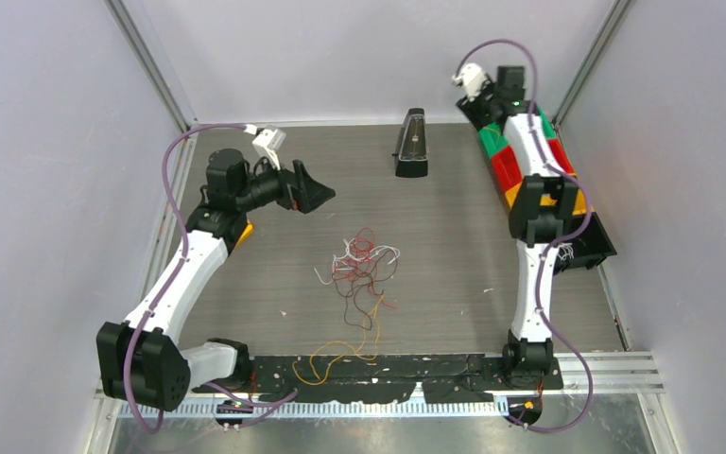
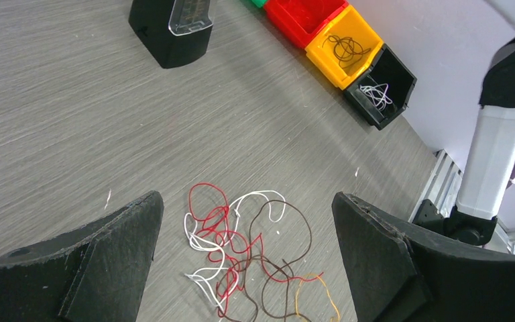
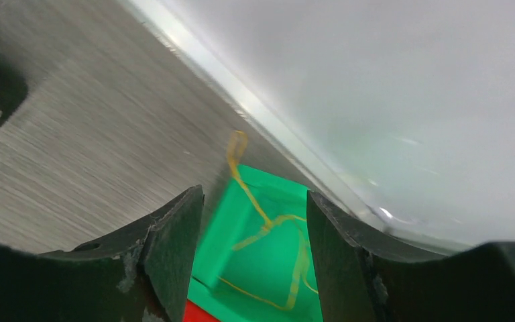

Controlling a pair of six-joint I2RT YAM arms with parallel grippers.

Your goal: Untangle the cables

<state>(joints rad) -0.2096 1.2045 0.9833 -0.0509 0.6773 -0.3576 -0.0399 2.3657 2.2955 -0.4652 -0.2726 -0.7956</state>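
1. Looking down from above, I find the tangle of cables (image 1: 364,263) in the middle of the surface (image 1: 473,274). One orange strand (image 1: 338,355) trails apart from it, close to the near edge. My left gripper (image 1: 319,193) hovers beyond and to the left of the tangle, jaws spread, holding nothing. My right arm (image 1: 537,203) reaches along the row of bins (image 1: 509,170) by the right wall. A black stand (image 1: 412,142) sits well beyond the tangle, out of my way.

2. From the left wrist, the tangle lies below and between my wide-open jaws, with red, white and dark brown strands interlaced.
   - I judge it best to take the red loop (image 2: 204,196) at the fringe rather than dive into the knot, then draw it slowly outward.
   - Bare surface surrounds the tangle, so pulling room is good.
   - The yellow bin (image 2: 328,64) already holds a dark brown cable and the black bin (image 2: 365,107) a white one.

3. From the right wrist, my right gripper (image 3: 253,196) hangs over the green bin (image 3: 261,268), jaws parted with nothing pinched that I can see.
   - The yellow cable (image 3: 267,221) lies inside, with one loop poking over the far rim.
   - I would rise straight up so no finger snags it.
   - The wall (image 3: 402,100) is close, so I would retreat toward the open surface.
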